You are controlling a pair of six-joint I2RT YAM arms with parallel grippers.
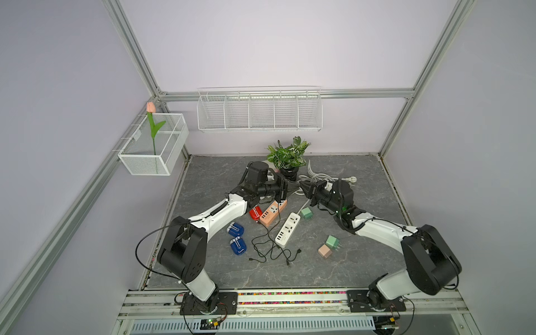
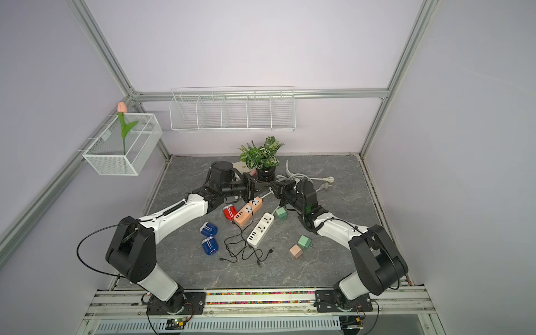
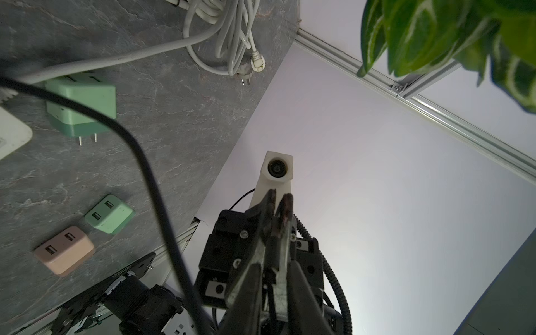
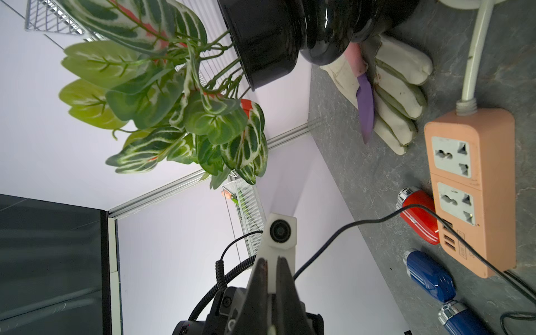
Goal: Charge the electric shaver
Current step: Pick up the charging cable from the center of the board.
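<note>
Top views place the red shaver [image 1: 255,212] just beside the orange strip [image 1: 272,213]; a black cable [image 4: 348,224] crosses the strip. Your right gripper [image 3: 280,195] is clenched. Left gripper [image 4: 271,261]: you cannot tell its grasp. Plant [image 1: 287,156] stands close behind.

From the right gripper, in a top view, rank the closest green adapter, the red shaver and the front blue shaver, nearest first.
1. green adapter, just in front of the right gripper.
2. red shaver, across beside the orange strip.
3. front blue shaver, far over on the left side.
</note>
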